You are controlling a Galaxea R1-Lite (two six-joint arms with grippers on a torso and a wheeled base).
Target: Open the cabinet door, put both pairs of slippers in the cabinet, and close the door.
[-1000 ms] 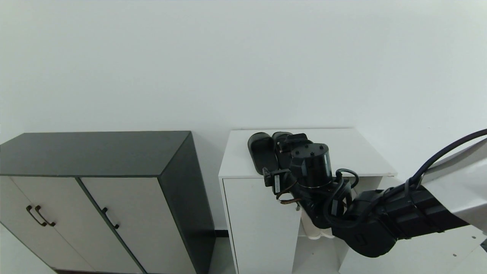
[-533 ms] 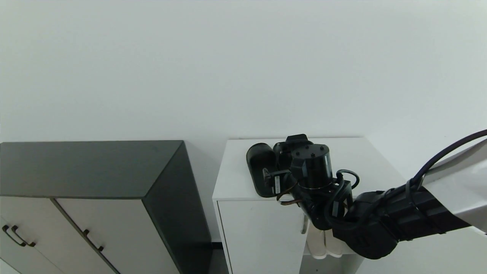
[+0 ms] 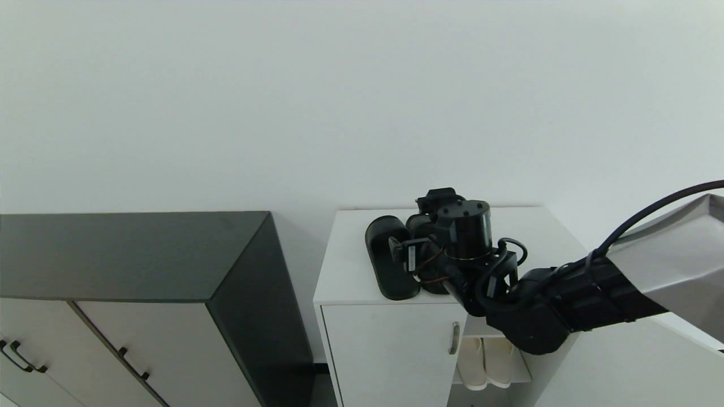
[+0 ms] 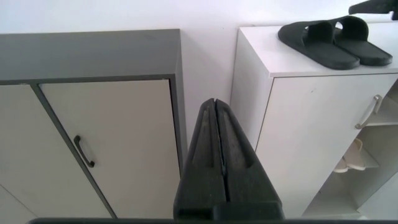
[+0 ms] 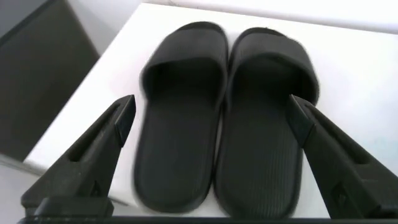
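Head view, lower centre: black slippers [image 3: 392, 257] on top of the white cabinet [image 3: 390, 350], right gripper [image 3: 435, 200] just over them, white slippers [image 3: 485, 362] on the shelf inside. Left wrist view: left gripper [image 4: 219, 143] pressed closed, empty. Right wrist view: right gripper spread wide, straddling the black pair, holding nothing. Likely step: picking up the second pair. Next: lower and pinch both.

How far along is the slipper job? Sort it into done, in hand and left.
Done: the door is open and the white slippers sit on a shelf inside the cabinet. In hand: the open right gripper hangs over the black slippers on the cabinet top, not gripping. Left: shelve that pair, shut the door.
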